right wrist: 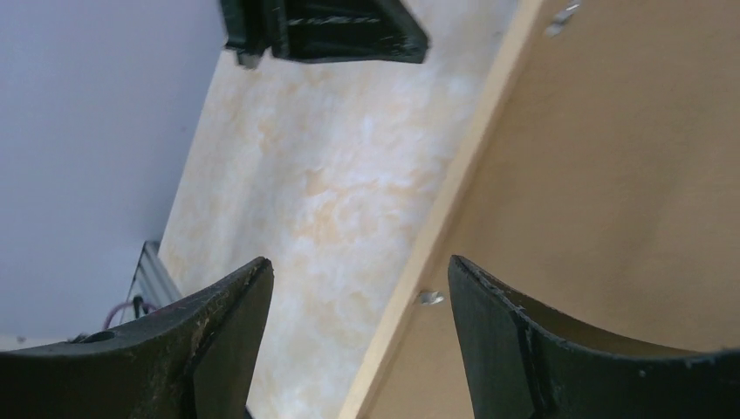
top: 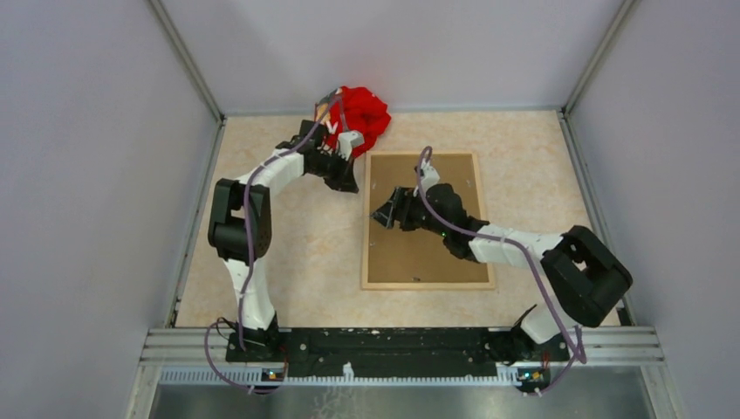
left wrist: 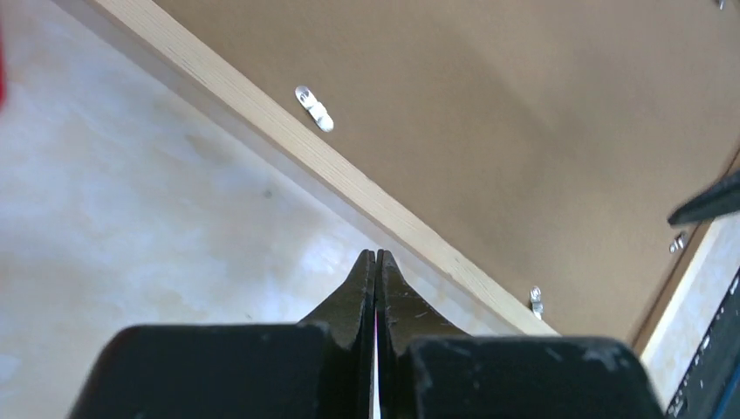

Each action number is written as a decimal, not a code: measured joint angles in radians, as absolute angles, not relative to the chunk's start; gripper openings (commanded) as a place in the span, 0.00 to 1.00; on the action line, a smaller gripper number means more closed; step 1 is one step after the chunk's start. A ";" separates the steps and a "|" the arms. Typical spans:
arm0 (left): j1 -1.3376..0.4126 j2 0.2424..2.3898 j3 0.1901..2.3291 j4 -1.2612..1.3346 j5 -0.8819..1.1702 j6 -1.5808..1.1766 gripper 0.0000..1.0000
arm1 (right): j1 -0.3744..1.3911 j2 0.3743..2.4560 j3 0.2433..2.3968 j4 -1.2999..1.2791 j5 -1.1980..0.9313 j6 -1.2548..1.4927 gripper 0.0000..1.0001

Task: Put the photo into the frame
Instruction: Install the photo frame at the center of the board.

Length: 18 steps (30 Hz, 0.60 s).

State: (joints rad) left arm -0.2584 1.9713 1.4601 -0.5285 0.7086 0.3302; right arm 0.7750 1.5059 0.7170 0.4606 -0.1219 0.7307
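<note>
The frame, thin light wood, lies flat in the middle of the table with a plain brown backing board filling it. The photo is out of view. My left gripper hangs just outside the frame's far-left corner; in its wrist view the gripper is shut, nothing showing between the jaws, beside the wooden moulding. Over the frame's left side my right gripper stands open, and in its wrist view it straddles the moulding above a small metal tab.
A crumpled red cloth lies at the back of the table behind the left arm. Metal tabs stick out along the frame's inner edge. Grey walls close off three sides, and a metal rail runs along the near edge.
</note>
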 measured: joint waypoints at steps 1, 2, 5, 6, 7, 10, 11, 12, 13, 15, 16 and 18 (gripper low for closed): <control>-0.251 1.981 1.476 -0.519 0.711 0.318 0.01 | 0.745 1.508 0.723 0.455 -0.131 0.728 0.73; -0.245 1.995 1.496 -0.511 0.717 0.305 0.01 | 0.715 1.520 0.733 0.450 -0.144 0.726 0.73; -0.245 2.059 1.550 -0.498 0.730 0.269 0.01 | 0.645 1.579 0.776 0.441 -0.189 0.727 0.73; -0.246 2.082 1.563 -0.494 0.735 0.259 0.01 | 0.627 1.608 0.797 0.441 -0.208 0.730 0.73; -0.247 2.105 1.575 -0.493 0.741 0.250 0.01 | 0.607 1.644 0.824 0.442 -0.231 0.733 0.72; -0.249 2.159 1.594 -0.493 0.767 0.221 0.00 | 0.575 1.742 0.906 0.439 -0.279 0.737 0.71; -0.249 2.172 1.596 -0.493 0.776 0.210 0.00 | 0.568 1.775 0.937 0.433 -0.294 0.736 0.71; -0.248 2.178 1.599 -0.493 0.787 0.203 0.00 | 0.563 1.808 0.970 0.427 -0.308 0.736 0.71; -0.246 2.181 1.604 -0.492 0.798 0.194 0.00 | 0.559 1.843 1.008 0.421 -0.322 0.735 0.71; -0.244 2.184 1.607 -0.492 0.809 0.183 0.00 | 0.555 1.895 1.065 0.416 -0.343 0.736 0.71; -0.244 2.184 1.607 -0.492 0.813 0.180 0.00 | 0.554 1.919 1.090 0.414 -0.351 0.736 0.70; -0.244 2.184 1.607 -0.491 0.817 0.176 0.00 | 0.553 1.962 1.137 0.410 -0.368 0.737 0.70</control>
State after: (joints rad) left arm -0.2443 2.1841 1.6073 -0.4908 0.8173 0.1764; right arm 0.5533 1.9617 1.1366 0.4099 -0.3679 0.7372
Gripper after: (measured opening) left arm 0.006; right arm 0.707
